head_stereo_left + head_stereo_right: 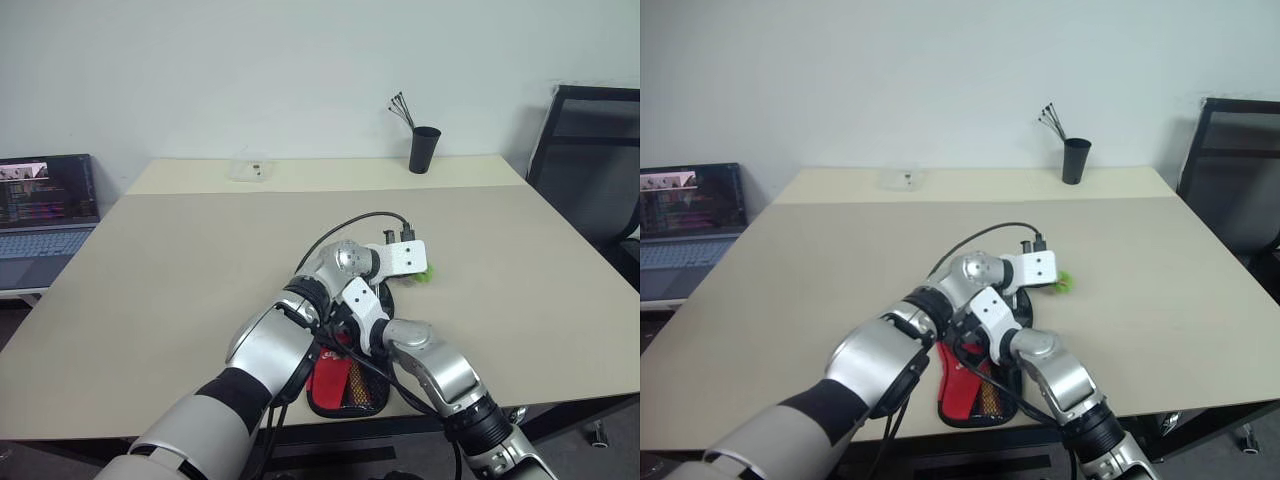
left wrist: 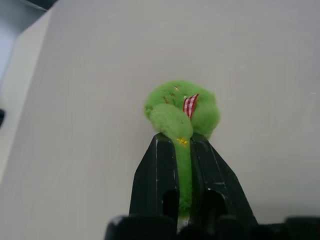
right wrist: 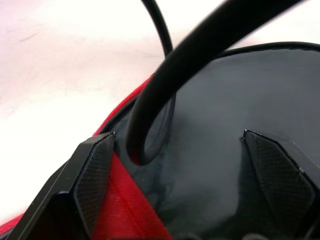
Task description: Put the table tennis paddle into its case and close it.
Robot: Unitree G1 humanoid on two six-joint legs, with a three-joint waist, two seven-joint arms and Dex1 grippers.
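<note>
Two tools were at work on the case [image 1: 980,395], which lay near the front edge of the bench [image 1: 180,260], mostly hidden under both arms. The left tool [image 2: 183,145] was pinched shut on the stem of the green fuzzy ball [image 2: 181,107], the ball itself sticking out past the fingertips [image 2: 159,150] just above the bench top. The right tool [image 3: 177,145] stood w/ its fingers spread wide, resting over the dark fabric and red edge of the case, gripping nothing we could see. A black cable [image 3: 165,100] looped across in front of it.

The table tennis paddle we couldn't make out; by our reading it was already inside the case, since the step in hand looked like the zip closing, w/ the ball serving as the pull. That was a guess, not a thing seen.

To do this step well, we judged:
- keep the pinch on the stem, not the fluff, so it doesn't slip;
- pull along the seam's curve, low and steady, not up off the bench;
- have the right tool press the case flat as an anchor, else the whole cover drags along;
- watch the cable, which could snag.
</note>
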